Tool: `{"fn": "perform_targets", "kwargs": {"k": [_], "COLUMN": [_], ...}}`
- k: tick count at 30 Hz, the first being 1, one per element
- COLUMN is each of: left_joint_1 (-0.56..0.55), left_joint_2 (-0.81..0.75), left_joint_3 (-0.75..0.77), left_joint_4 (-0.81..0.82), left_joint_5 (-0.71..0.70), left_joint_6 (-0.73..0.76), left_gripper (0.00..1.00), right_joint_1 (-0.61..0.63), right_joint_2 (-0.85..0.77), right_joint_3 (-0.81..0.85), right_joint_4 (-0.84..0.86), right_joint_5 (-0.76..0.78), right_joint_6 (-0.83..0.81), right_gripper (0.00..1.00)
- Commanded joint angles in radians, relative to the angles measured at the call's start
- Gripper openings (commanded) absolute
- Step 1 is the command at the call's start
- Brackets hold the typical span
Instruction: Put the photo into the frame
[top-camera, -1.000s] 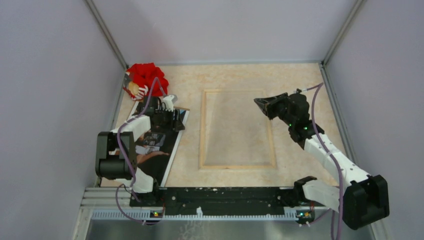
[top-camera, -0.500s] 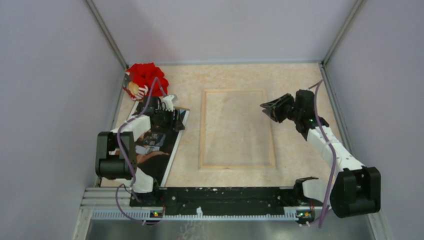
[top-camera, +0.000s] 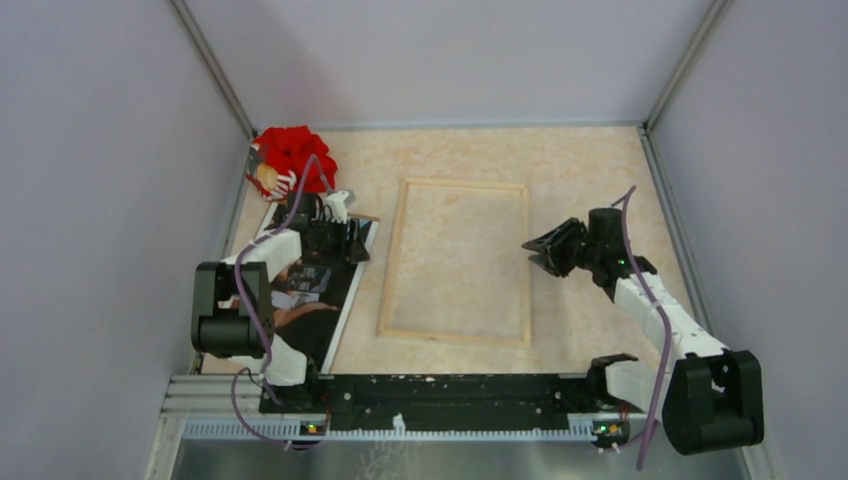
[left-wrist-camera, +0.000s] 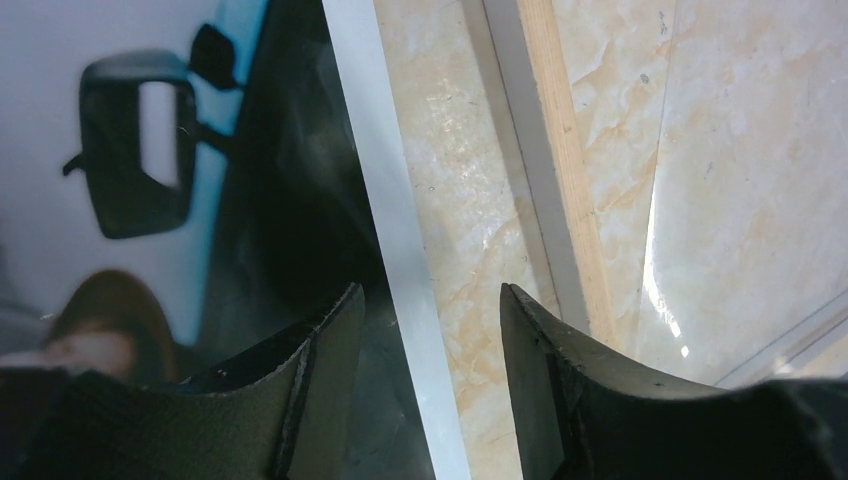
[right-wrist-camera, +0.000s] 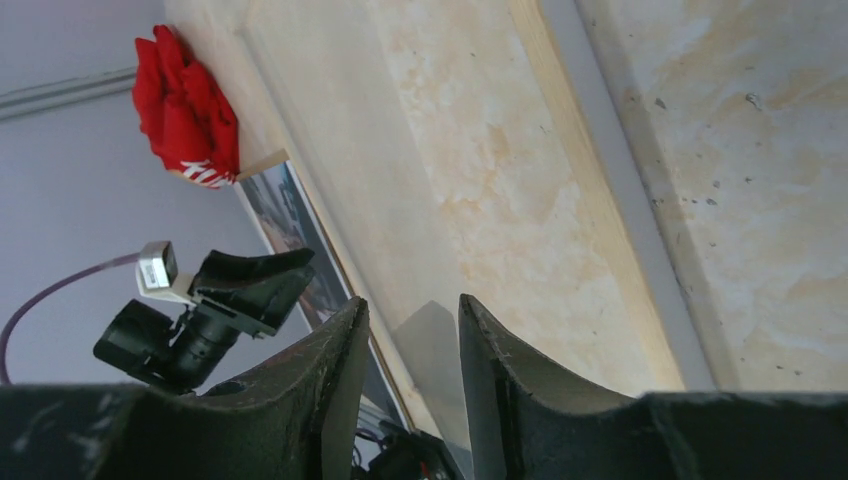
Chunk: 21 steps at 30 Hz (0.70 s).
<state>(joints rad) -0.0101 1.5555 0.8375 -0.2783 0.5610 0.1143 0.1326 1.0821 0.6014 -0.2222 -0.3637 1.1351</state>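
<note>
The photo (top-camera: 318, 300) lies flat at the left of the table, dark and glossy with a thin white border (left-wrist-camera: 392, 200). My left gripper (top-camera: 353, 241) is low over its far right part, open, its fingers straddling that white edge (left-wrist-camera: 430, 300). The frame (top-camera: 392, 262) lies in the middle of the table with its light wood back up, turned slightly clockwise. Its left rail (left-wrist-camera: 560, 160) runs just right of the photo. My right gripper (top-camera: 533, 254) hovers at the frame's right rail (right-wrist-camera: 595, 200), open (right-wrist-camera: 412, 310) with nothing between its fingers.
A red cloth bundle (top-camera: 290, 152) sits in the far left corner, just beyond the photo's far end. Pale walls close the table on three sides. The black arm mounting bar (top-camera: 440, 392) runs along the near edge.
The right gripper has opened and dropped toward the near side. The frame has slid left and rotated, its near end now closer to the photo. The left arm has not moved.
</note>
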Motion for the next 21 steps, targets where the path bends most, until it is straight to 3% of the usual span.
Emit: {"fn": "perform_targets", "kwargs": {"k": [1, 21], "left_joint_1": [0.000, -0.060], "left_joint_2": [0.006, 0.036], "left_joint_3": [0.037, 0.034], "left_joint_4": [0.000, 0.033], "left_joint_5": [0.019, -0.005], "left_joint_6": [0.012, 0.008], "left_gripper": [0.59, 0.59], "right_joint_1": [-0.014, -0.039], "right_joint_2": [-0.043, -0.105], "right_joint_3": [0.003, -0.242], "right_joint_4": [-0.062, -0.034], "right_joint_5": [0.012, 0.008], "right_joint_6": [-0.062, -0.061], "right_gripper": [0.39, 0.38]}}
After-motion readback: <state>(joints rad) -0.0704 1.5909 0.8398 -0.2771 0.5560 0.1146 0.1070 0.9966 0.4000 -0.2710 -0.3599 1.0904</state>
